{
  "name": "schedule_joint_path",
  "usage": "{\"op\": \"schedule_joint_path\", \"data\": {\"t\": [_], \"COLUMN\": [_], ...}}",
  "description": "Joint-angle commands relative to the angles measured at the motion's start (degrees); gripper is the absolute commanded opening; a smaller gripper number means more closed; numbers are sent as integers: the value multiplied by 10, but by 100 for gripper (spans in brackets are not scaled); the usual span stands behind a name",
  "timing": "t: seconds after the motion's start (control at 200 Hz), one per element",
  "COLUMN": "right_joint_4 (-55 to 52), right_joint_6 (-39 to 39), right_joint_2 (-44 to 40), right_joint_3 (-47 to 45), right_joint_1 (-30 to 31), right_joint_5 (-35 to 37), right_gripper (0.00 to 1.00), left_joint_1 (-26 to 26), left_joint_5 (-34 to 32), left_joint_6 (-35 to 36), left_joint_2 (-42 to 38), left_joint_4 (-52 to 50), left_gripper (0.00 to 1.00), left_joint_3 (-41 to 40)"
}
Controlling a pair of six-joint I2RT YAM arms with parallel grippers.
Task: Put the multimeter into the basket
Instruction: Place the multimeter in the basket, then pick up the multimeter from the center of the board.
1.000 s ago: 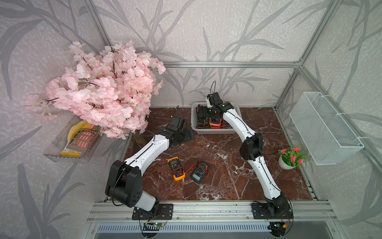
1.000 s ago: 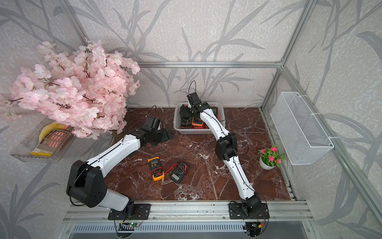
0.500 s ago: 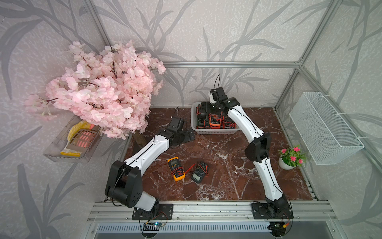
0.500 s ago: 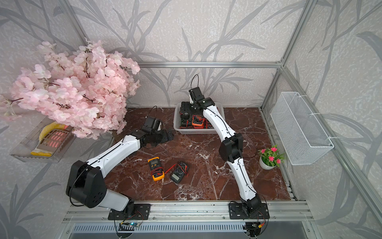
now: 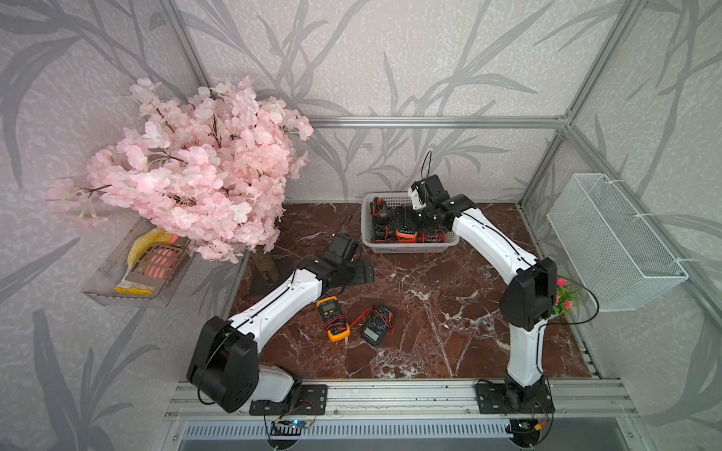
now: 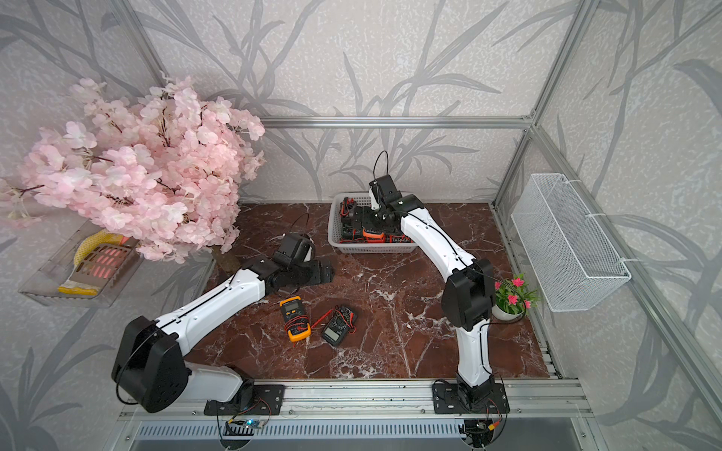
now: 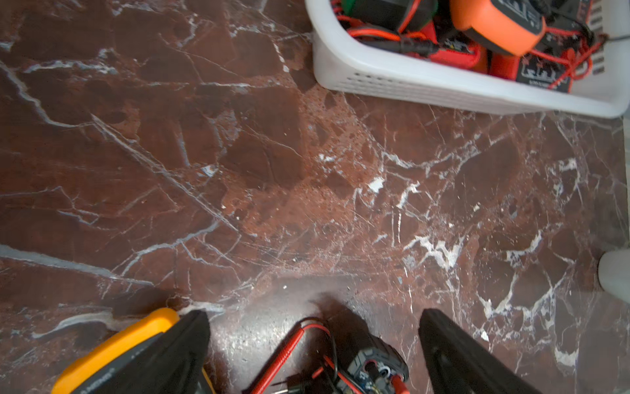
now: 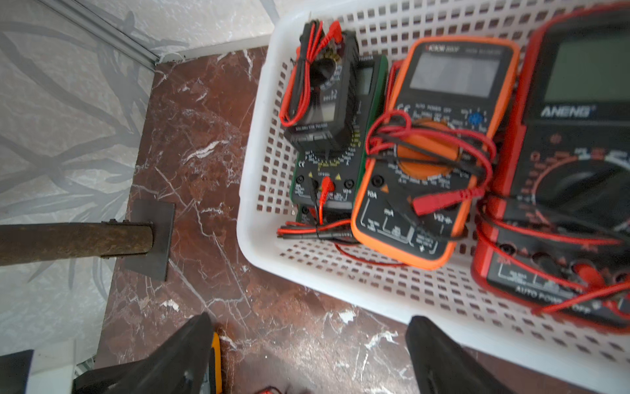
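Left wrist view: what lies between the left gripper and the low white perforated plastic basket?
Nothing: only bare red-brown marble tabletop separates the left gripper from the low white perforated plastic basket, shown plainly in the left wrist view.

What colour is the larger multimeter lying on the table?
Yellow-orange multimeter, dark face; clearest in a top view.

The tabletop (image 5: 429,296) looks like glossy red-brown marble, pretty smooth. The basket (image 5: 406,246) is matt white plastic, and the wall basket (image 5: 609,242) is white wire mesh.
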Motion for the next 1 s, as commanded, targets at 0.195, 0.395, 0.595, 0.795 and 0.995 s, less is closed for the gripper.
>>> {"op": "schedule_joint_path", "data": {"t": [0.195, 0.395, 0.595, 0.795, 0.995], "right_joint_4": [71, 83, 72, 58, 50], "right_joint_6": [18, 31, 30, 22, 16], "right_joint_2": [-178, -270, -333, -372, -391], "right_joint_3": [-232, -357, -441, -482, -505], "right_joint_1": [1, 2, 2, 3, 2], "right_joint_5": [-6, -10, -15, -21, -22], "right_gripper": [94, 94, 94, 95, 95], "left_joint_1": [-91, -153, -216, -264, -297], "left_joint_5": [-79, -122, -154, -177, -201], "left_joint_6": [-18, -41, -63, -66, -65], "left_joint_2": [-63, -74, -51, -12, 16], "left_joint_4": [-7, -4, 7, 17, 18], "left_gripper": [100, 100, 100, 100, 100], "left_joint_3": [-72, -107, -115, -110, -107]}}
